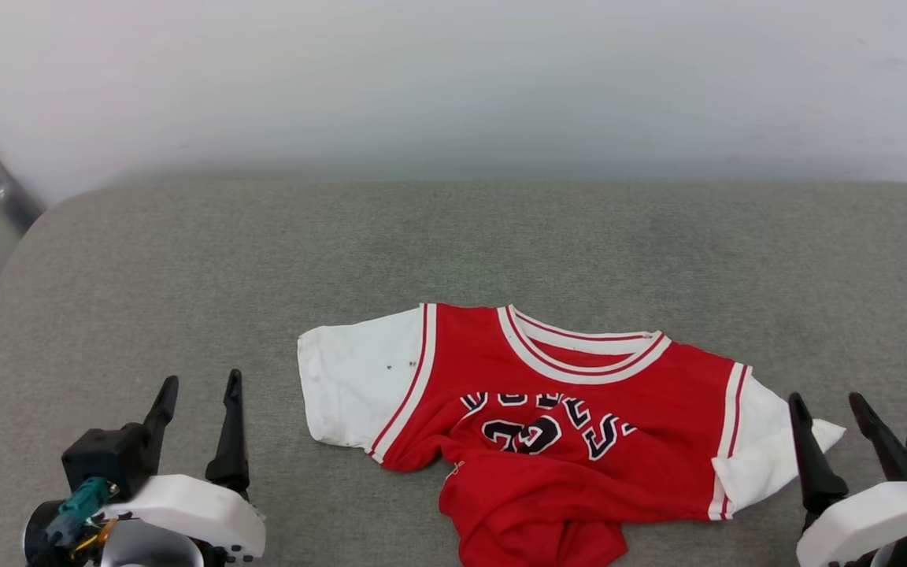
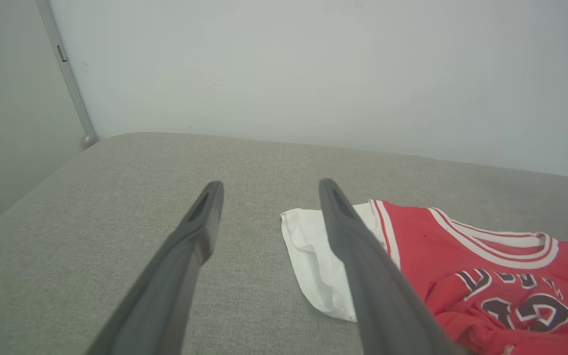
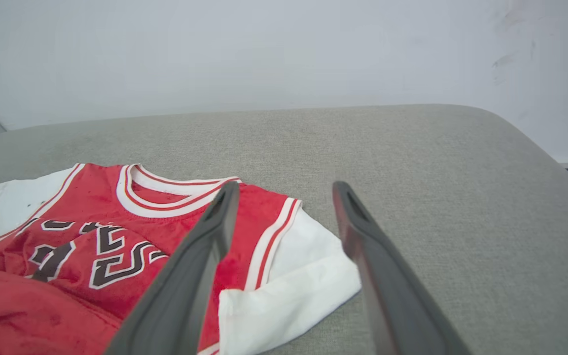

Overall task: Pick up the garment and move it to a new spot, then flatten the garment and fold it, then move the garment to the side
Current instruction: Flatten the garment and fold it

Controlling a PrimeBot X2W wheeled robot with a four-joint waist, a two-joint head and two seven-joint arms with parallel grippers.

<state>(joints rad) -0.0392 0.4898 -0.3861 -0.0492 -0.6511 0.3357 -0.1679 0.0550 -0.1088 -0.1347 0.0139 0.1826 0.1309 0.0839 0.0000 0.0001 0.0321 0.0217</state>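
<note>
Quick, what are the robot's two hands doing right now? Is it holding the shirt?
Left gripper: open, holding nothing.
Right gripper: open, not gripping the shirt, whose white sleeve lies by its fingers.

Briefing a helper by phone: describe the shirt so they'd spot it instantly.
A grey fabric cushion sits against a pale wall. Toward its near side lies a rumpled red jersey-style T-shirt with white short sleeves. Its black lettering and striped collar stand out against the plain grey.
</note>
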